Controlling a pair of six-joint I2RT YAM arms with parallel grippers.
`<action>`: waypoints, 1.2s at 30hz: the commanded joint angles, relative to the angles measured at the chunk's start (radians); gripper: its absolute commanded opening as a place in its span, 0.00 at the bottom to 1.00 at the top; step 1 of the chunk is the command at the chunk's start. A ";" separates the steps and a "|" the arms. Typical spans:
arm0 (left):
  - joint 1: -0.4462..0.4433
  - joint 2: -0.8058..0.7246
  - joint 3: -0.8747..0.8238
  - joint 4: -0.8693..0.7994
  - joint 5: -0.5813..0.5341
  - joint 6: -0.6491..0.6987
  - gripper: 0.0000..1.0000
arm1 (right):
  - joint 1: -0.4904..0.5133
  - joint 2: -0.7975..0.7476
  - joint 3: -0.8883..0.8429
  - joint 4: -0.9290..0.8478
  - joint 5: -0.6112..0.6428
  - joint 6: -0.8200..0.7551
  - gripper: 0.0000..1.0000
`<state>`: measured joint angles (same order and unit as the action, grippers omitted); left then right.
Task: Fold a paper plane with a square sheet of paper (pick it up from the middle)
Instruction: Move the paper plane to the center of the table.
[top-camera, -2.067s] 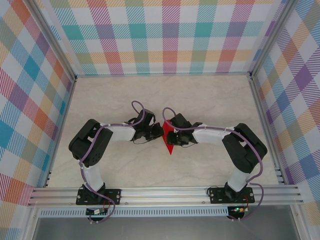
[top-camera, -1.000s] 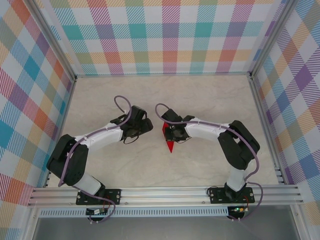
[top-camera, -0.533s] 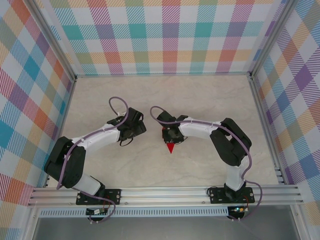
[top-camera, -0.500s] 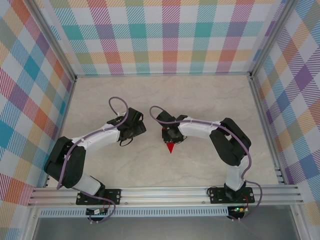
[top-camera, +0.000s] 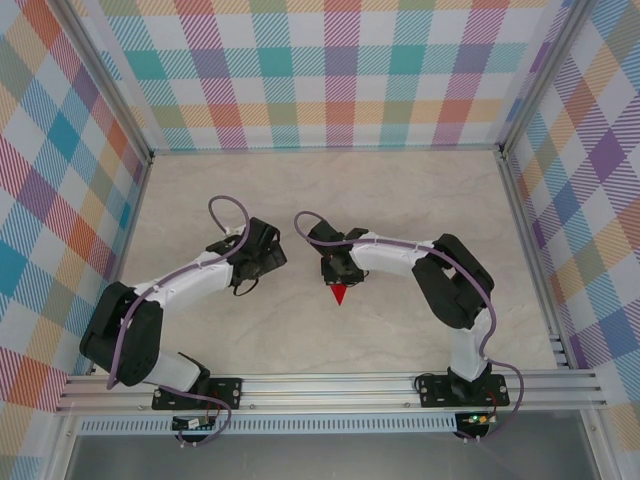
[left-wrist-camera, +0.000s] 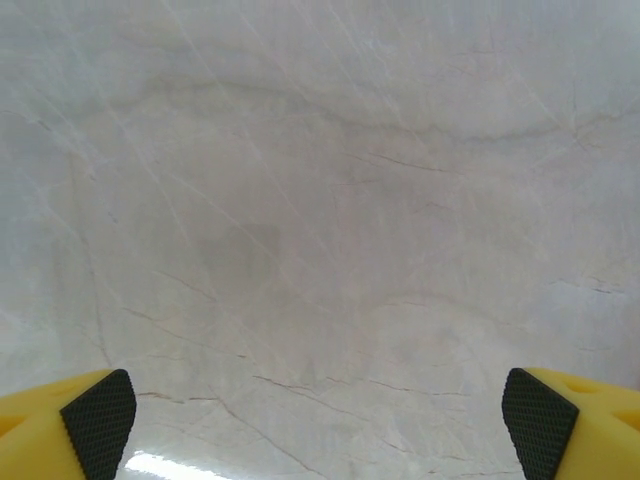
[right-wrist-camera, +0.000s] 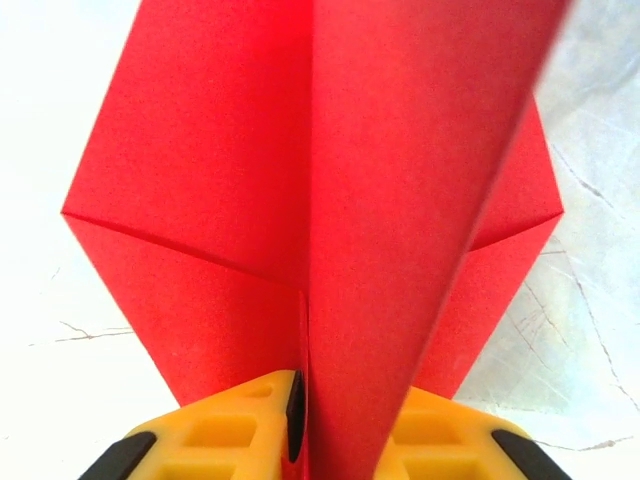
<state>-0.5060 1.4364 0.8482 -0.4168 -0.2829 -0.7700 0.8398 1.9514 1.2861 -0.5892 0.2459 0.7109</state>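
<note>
while my right gripper (right-wrist-camera: 340, 412) pinches the paper plane (top-camera: 339, 293) by its fold, the nose points nearward. left gripper (left-wrist-camera: 320, 415) gapes alongside.

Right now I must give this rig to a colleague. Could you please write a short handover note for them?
Left gripper: fingers wide open, holding nothing, over the bare table, to the left of the paper.
Right gripper: shut on the folded red paper, pinching it at its centre crease.
Paper: under the right gripper near the middle of the table, its pointed tip toward the arm bases.
Done: the sheet is creased down the centre and folded to a point.
Left: probably the wing folds and the release. The pictures do not show whether the wings are folded.
</note>
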 joint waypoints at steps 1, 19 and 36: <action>0.023 -0.038 -0.020 -0.042 -0.039 -0.003 0.99 | 0.004 -0.011 0.031 -0.047 0.035 0.011 0.18; 0.069 -0.127 -0.079 -0.084 -0.028 0.018 1.00 | -0.088 0.219 0.414 -0.119 0.089 -0.134 0.10; 0.082 -0.097 -0.078 -0.071 -0.001 0.027 1.00 | -0.133 0.407 0.590 -0.213 0.001 -0.129 0.23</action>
<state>-0.4442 1.3323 0.7773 -0.4721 -0.2886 -0.7605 0.7074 2.3123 1.8568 -0.7464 0.2764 0.5797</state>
